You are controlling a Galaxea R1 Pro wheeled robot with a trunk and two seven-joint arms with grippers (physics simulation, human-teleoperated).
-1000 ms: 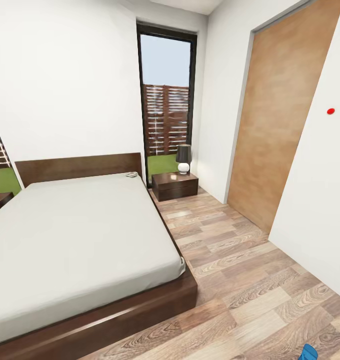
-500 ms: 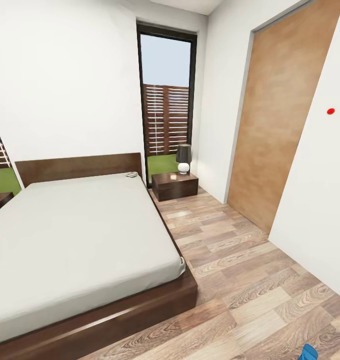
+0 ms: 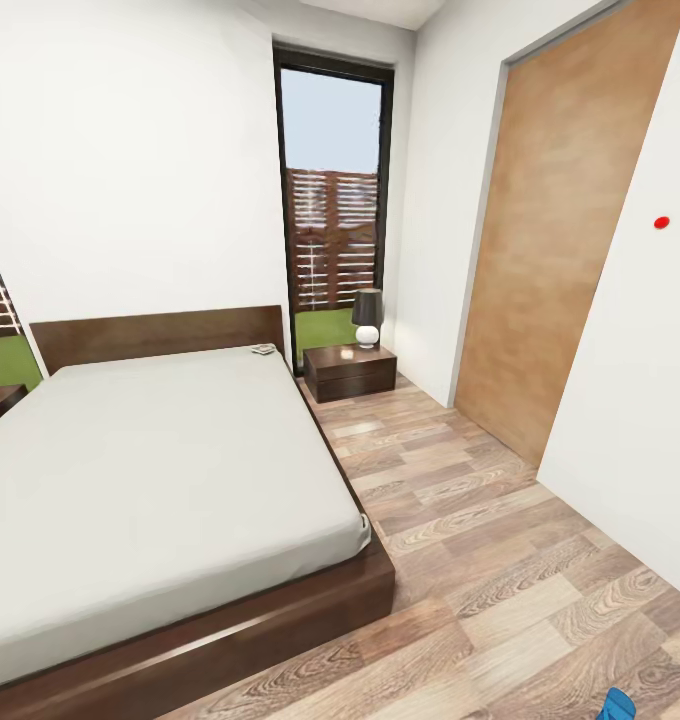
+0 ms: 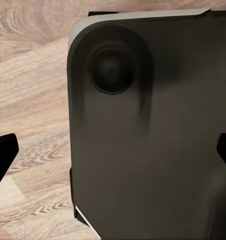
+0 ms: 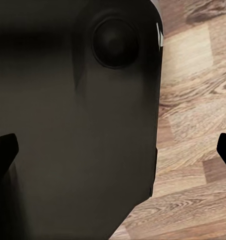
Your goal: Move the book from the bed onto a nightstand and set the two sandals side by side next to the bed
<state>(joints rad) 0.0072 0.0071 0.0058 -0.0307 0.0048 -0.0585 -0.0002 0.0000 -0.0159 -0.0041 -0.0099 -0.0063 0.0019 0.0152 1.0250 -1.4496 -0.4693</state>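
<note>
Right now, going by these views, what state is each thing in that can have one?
Door: shut.
Nightstand drawer: shut.
Lamp: upright on the nightstand.
Book: lying flat on the bed, near the headboard corner.
Sandal: on the floor at the picture's edge, mostly cut off.
Left pincer: open, empty.
Right pincer: open, empty.

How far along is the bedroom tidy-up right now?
Nothing looks done. The book lies on the bed near the headboard, not on the nightstand. One blue sandal peeks in at the frame's lower edge, away from the bed. Both grippers are open and empty. Everything remains.
</note>
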